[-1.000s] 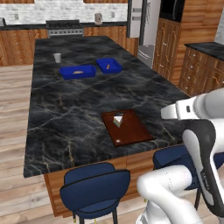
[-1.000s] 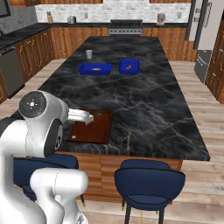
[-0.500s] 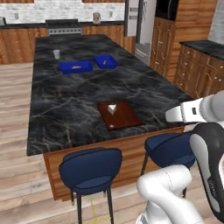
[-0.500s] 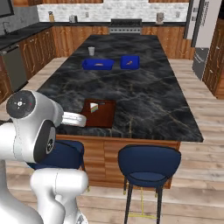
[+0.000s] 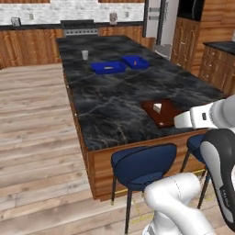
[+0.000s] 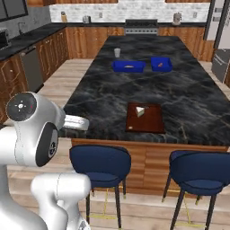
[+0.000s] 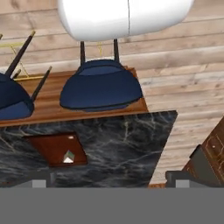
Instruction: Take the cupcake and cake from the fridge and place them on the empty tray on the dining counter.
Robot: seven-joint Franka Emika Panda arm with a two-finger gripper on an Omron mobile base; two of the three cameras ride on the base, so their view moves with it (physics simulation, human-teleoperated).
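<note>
One cake (image 7: 68,157) lies on the tray (image 7: 50,148), below and left of the tool (image 7: 109,179), whose fingers stand apart

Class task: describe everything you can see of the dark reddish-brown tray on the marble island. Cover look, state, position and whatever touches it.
The tray is a flat rectangle with a low rim, dark reddish-brown like polished wood. It lies level on the black white-veined dining counter, near the edge with the blue stools. A small cream-white cake wedge sits on its far half; a tiny pale speck shows near one front corner, too small to identify. Nothing else touches it.
</note>
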